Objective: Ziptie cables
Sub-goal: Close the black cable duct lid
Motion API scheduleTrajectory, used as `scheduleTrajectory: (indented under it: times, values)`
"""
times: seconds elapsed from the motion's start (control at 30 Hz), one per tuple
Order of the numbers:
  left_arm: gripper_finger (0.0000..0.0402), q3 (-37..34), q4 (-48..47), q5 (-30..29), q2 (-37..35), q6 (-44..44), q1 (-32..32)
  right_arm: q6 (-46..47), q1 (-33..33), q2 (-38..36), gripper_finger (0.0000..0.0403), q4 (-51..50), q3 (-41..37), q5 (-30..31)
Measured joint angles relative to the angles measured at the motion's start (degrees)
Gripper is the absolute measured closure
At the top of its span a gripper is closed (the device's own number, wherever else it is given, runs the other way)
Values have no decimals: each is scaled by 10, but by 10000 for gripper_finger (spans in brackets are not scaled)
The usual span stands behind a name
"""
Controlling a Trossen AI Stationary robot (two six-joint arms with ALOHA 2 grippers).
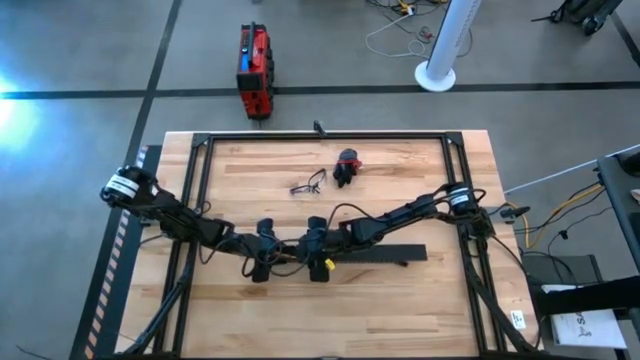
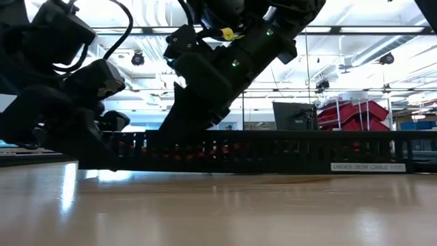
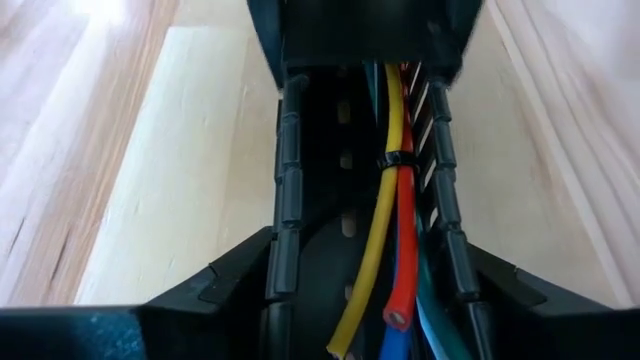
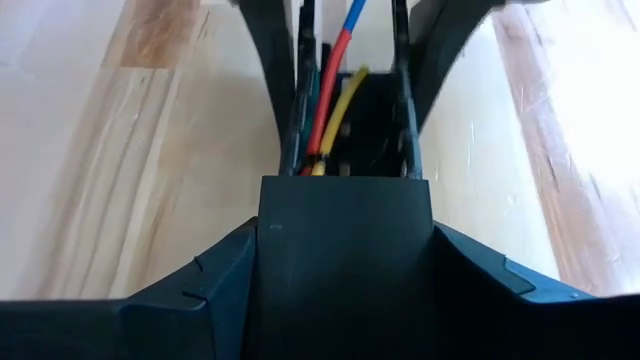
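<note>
both my grippers sit low over the black slotted duct (image 1: 370,254) near table (image 1: 420,170) centre. left gripper (image 1: 263,262) fingers spread, straddling the duct's walls. right gripper (image 1: 318,262) fingers also spread astride it. cables (image 3: 392,250) (yellow, red, blue, green) lie inside the channel, w/ a thin black ziptie (image 3: 393,160) looped round the yellow and red ones.

Both pincers crowd the duct (image 1: 375,254); table (image 1: 420,180) beyond open
</note>
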Motion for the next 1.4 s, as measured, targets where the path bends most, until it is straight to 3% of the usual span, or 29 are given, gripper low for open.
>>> scheduleTrajectory:
  times: [0.3, 0.6, 0.87, 1.4]
  values:
    - [190, 7, 15, -8, 19, 2, 1, -3, -9, 1, 184, 17, -1, 6]
    - [191, 10, 21, -2, 22, 5, 1, -38, -11, 1, 180, 28, -1, -43]
    - [190, 10, 50, -6, 21, 16, 2, 6, -12, -1, 187, 18, 3, 28]
    - [190, 47, 58, 2, 28, 42, 2, -8, -23, 0, 187, 96, 2, -10]
